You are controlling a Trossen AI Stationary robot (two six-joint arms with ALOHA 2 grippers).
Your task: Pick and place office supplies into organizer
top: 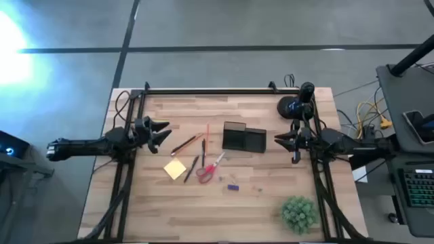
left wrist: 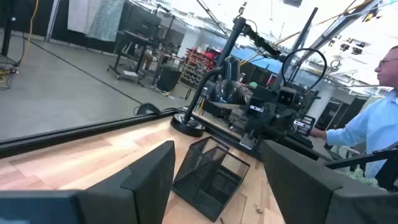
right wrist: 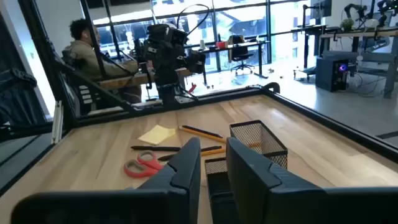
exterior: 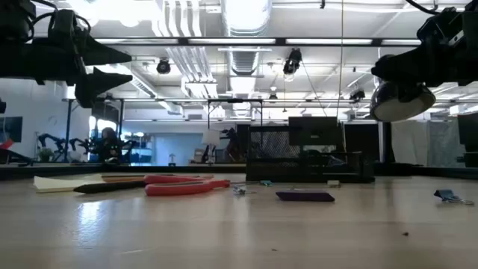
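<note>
The left pincer (top: 165,132) hangs above the left side of the wooden tabletop (top: 156,210), its fingers spread wide and empty. Right of it lie the pens and pencils (top: 186,144), the yellow sticky-note pad (top: 175,169) nearer the front edge, then the red-handled scissors (top: 209,171) and a small blue piece (top: 233,187). The black mesh organizer (top: 243,138) stands near the middle, just beyond the scissors, nothing visibly in it. Farther right, the right pincer (top: 281,140) hovers level with the organizer, fingers nearly together and holding nothing. A green plant (top: 298,213) sits at the front right corner. No brand, label or writing is readable anywhere.
</note>
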